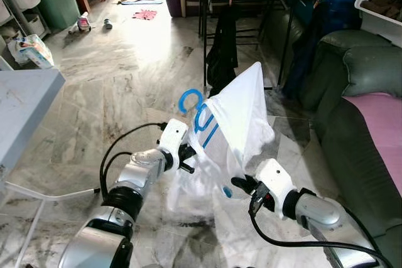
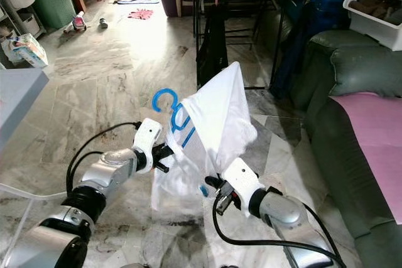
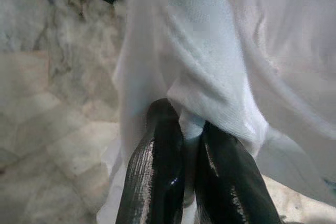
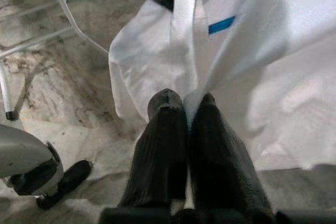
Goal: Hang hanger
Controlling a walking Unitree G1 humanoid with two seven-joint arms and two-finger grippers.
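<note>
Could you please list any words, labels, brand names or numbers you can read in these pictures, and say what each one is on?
No text can be read in these views.
The small packet on the floor by the shelves: has coloured print, too small and blurred to read.
The white garment on the blue hanger, pinched by the left gripper and the right gripper: no lettering can be made out.
</note>
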